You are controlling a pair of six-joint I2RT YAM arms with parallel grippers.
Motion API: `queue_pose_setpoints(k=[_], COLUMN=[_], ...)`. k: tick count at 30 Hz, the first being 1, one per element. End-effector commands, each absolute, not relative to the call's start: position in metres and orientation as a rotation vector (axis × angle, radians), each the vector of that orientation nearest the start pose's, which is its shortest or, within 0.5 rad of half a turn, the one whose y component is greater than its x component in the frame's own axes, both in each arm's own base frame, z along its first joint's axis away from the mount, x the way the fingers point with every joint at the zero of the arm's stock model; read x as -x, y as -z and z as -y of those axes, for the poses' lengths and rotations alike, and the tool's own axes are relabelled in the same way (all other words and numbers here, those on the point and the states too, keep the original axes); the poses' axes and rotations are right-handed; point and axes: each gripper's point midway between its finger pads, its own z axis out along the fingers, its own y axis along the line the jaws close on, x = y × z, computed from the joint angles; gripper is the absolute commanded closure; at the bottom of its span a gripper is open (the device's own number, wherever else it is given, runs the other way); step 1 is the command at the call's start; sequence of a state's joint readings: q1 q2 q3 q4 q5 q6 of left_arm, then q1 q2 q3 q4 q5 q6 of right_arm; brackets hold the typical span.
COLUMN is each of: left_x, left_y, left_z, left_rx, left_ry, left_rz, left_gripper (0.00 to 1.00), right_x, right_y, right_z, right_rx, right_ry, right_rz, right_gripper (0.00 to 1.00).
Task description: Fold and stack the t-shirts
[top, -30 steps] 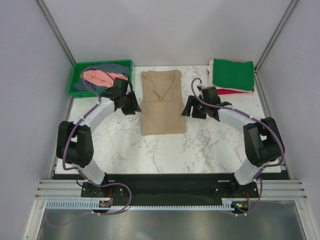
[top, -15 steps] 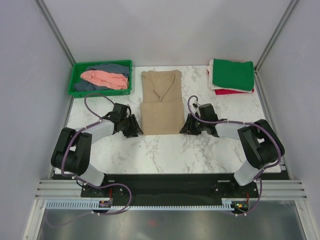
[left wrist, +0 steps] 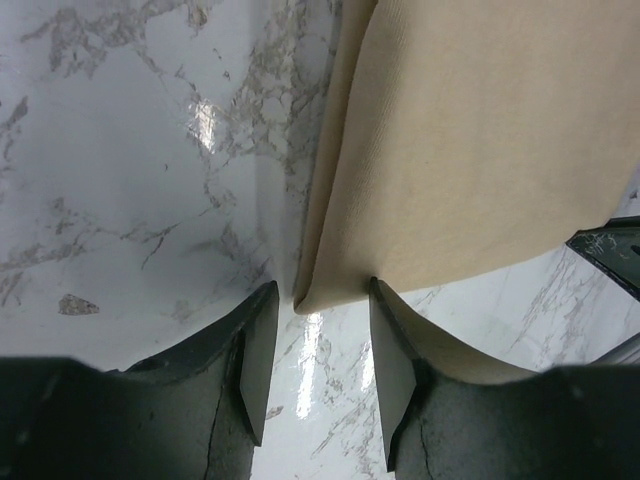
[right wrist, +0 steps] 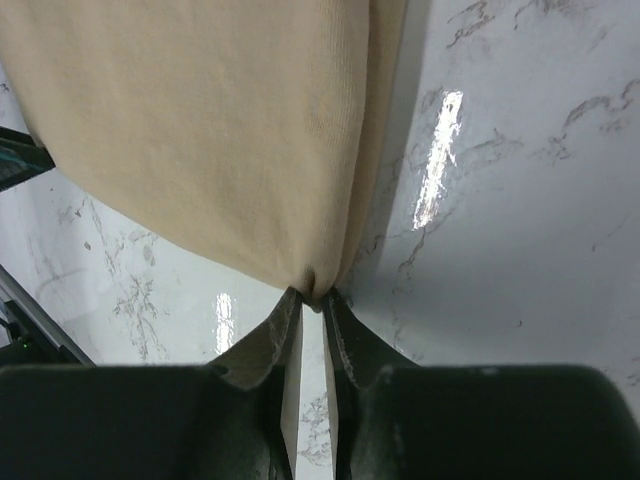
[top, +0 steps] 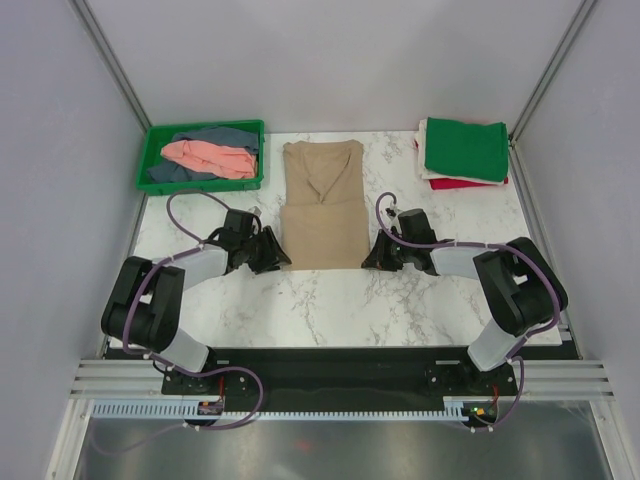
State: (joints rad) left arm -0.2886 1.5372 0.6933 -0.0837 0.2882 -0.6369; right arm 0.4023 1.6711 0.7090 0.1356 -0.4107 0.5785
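Tan shirt [top: 322, 205] lies mid-way across the table [top: 330, 295], folded into a long strip. The right gripper [right wrist: 312, 318] pinches its near right corner. The left gripper [left wrist: 318, 340] straddles the near left corner, jaws apart, nothing gripped. The step looks like grasping for the crosswise fold. Next, the left should clamp, then both lift evenly toward the collar.

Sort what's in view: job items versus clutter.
Job: tan t-shirt; salmon pink t-shirt; grey-blue t-shirt; folded green t-shirt; red t-shirt under it.
Just there: green plastic tray; marble table.
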Motion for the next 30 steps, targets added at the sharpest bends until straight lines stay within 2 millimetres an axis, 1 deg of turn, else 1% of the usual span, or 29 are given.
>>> queue_pose_setpoints(k=[1, 3, 5, 7, 8, 9, 11, 12, 13, 14, 16, 17, 18, 19, 20, 21, 22, 23, 24, 25, 26, 27, 28, 29, 30], left_x=[-0.302, -0.301, -0.298, -0.301, -0.301, -0.301, -0.300, -0.300, -0.299, -0.296, -0.291, -0.287, -0.282, -0.272, -0.267, -0.262, -0.249, -0.243, -0.234, -0.221, -0.211, -0.205, -0.192, -0.180, -0.175], left_y=[-0.021, -0.017, -0.014, -0.014, -0.014, -0.015, -0.016, -0.016, -0.019, -0.022, -0.029, -0.031, -0.032, -0.030, -0.040, -0.045, -0.042, -0.057, -0.061, -0.059, -0.064, -0.078, -0.080, -0.088, -0.109], left_z=[0.169, 0.170, 0.171, 0.173, 0.173, 0.174, 0.178, 0.180, 0.182, 0.187, 0.190, 0.193, 0.194, 0.192, 0.197, 0.198, 0.196, 0.201, 0.202, 0.199, 0.203, 0.205, 0.203, 0.209, 0.213], left_rx=[0.350, 0.358, 0.365, 0.364, 0.364, 0.360, 0.352, 0.347, 0.331, 0.310, 0.292, 0.278, 0.273, 0.276, 0.250, 0.242, 0.239, 0.201, 0.195, 0.191, 0.161, 0.158, 0.160, 0.130, 0.126], left_ry=[0.750, 0.758, 0.759, 0.766, 0.769, 0.774, 0.783, 0.792, 0.800, 0.816, 0.822, 0.820, 0.816, 0.799, 0.805, 0.807, 0.786, 0.798, 0.797, 0.780, 0.786, 0.819, 0.820, 0.882, 0.944], left_rz=[-2.559, -2.568, -2.580, -2.562, -2.556, -2.553, -2.553, -2.554, -2.550, -2.548, -2.536, -2.537, -2.543, -2.571, -2.552, -2.549, -2.580, -2.541, -2.546, -2.576, -2.574, -2.539, -2.570, -2.583, -2.538], left_gripper=[0.51, 0.53, 0.55, 0.61, 0.64, 0.79, 0.89, 0.96, 0.98, 0.98, 0.98, 0.98, 0.98, 0.98, 0.98, 0.98, 0.98, 0.98, 0.98, 0.98, 0.98, 0.98, 0.98, 0.98, 0.98], right_x=[-0.296, -0.295, -0.295, -0.294, -0.294, -0.293, -0.293, -0.291, -0.290, -0.290, -0.287, -0.281, -0.281, -0.279, -0.271, -0.266, -0.258, -0.244, -0.240, -0.227, -0.221, -0.214, -0.202, -0.197, -0.190], right_y=[-0.006, -0.004, -0.003, -0.002, 0.000, 0.000, 0.001, 0.001, 0.001, 0.000, -0.006, -0.006, -0.016, -0.020, -0.029, -0.033, -0.036, -0.032, -0.048, -0.047, -0.061, -0.067, -0.069, -0.087, -0.094], right_z=[-0.220, -0.221, -0.221, -0.220, -0.220, -0.220, -0.219, -0.219, -0.219, -0.218, -0.217, -0.215, -0.214, -0.212, -0.210, -0.208, -0.206, -0.197, -0.194, -0.187, -0.185, -0.184, -0.180, -0.179, -0.181], right_rx=[0.003, 0.009, 0.011, 0.011, 0.012, 0.009, 0.009, 0.009, 0.007, 0.006, -0.001, -0.004, 0.000, 0.004, 0.023, 0.064, 0.082, 0.081, 0.098, 0.086, 0.094, 0.101, 0.094, 0.106, 0.122], right_ry=[-0.871, -0.875, -0.874, -0.871, -0.868, -0.868, -0.868, -0.868, -0.868, -0.869, -0.875, -0.872, -0.875, -0.869, -0.870, -0.856, -0.841, -0.805, -0.805, -0.784, -0.797, -0.805, -0.806, -0.824, -0.835], right_rz=[-2.555, -2.566, -2.567, -2.570, -2.572, -2.574, -2.574, -2.574, -2.576, -2.573, -2.562, -2.570, -2.543, -2.539, -2.536, -2.531, -2.540, -2.587, -2.546, -2.586, -2.547, -2.540, -2.566, -2.513, -2.505], right_gripper=[0.81, 0.88, 0.91, 0.98, 1.00, 1.00, 1.00, 1.00, 1.00, 1.00, 1.00, 1.00, 1.00, 1.00, 1.00, 1.00, 1.00, 1.00, 1.00, 1.00, 1.00, 1.00, 1.00, 1.00, 1.00])
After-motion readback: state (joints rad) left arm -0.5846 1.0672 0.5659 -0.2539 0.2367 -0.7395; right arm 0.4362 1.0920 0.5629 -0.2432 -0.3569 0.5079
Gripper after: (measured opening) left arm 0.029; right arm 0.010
